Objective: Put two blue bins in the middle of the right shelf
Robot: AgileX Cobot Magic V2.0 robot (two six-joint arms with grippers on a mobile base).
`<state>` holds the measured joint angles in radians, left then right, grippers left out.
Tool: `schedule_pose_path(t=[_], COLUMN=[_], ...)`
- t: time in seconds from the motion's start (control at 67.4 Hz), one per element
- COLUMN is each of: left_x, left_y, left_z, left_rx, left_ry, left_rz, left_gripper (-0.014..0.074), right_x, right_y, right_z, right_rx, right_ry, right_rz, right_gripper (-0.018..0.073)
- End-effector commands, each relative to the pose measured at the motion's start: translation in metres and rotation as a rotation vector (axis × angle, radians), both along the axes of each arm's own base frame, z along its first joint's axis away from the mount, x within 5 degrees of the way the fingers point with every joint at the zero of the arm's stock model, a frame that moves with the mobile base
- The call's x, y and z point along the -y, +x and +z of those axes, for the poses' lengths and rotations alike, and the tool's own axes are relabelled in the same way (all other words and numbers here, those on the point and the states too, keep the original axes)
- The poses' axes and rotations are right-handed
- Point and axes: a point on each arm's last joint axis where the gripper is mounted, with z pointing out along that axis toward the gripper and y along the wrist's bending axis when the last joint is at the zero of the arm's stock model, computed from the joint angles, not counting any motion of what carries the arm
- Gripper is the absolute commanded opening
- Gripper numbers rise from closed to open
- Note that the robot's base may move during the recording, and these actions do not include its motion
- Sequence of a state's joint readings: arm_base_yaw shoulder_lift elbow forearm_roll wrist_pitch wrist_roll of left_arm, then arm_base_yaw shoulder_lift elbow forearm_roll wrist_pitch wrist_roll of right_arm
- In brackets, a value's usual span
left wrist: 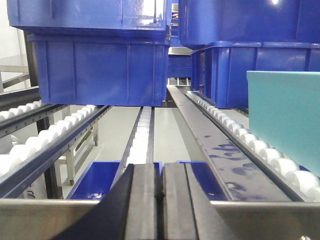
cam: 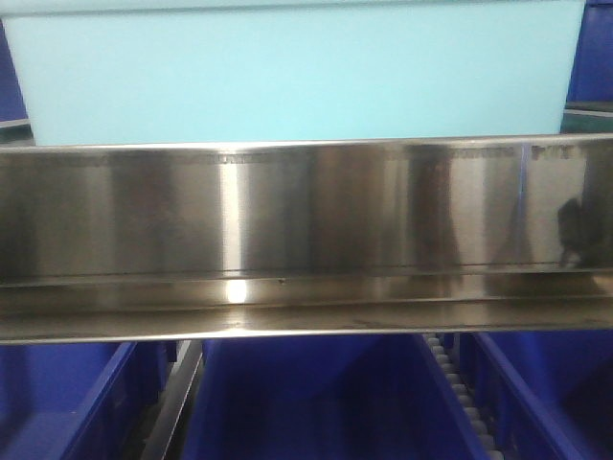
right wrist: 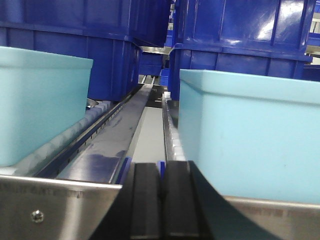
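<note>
Steel shelving with white roller tracks (left wrist: pixel 35 142) fills the wrist views. Two stacks of blue bins (left wrist: pixel 100 70) sit at the far end of the tracks, one left and one right, with a gap between them. Nearer, pale turquoise bins (right wrist: pixel 250 130) rest on the rollers, one on each side in the right wrist view. Low at the near shelf edge, the left gripper (left wrist: pixel 160 192) is clenched on nothing. The right gripper (right wrist: pixel 161 197) is likewise clenched and holds nothing. Seen from the front, a shiny steel rail (cam: pixel 306 211) crosses below one such turquoise bin, with more dark blue containers on the level beneath.
</note>
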<state>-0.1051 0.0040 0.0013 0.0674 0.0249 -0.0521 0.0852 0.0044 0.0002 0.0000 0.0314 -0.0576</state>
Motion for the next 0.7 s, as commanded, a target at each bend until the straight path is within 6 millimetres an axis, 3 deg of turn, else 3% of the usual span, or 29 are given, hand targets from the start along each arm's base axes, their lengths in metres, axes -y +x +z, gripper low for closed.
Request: schedule_pose_path(t=[0.0, 0.683], left_x=[0.0000, 0.0000], left_y=[-0.0005, -0.0005], left_z=[0.0022, 0.0024], left_rx=[0.022, 0.024], left_ry=[0.001, 0.001], left_rz=[0.000, 0.000], left_gripper=[-0.0111, -0.0111], right_x=[0.0002, 0.0002], right_y=[-0.0005, -0.0005], right_z=[0.0022, 0.0022], right_rx=[0.026, 0.026], right_ry=[-0.002, -0.002], right_rz=[-0.002, -0.002], right_gripper=[-0.0167, -0.0167])
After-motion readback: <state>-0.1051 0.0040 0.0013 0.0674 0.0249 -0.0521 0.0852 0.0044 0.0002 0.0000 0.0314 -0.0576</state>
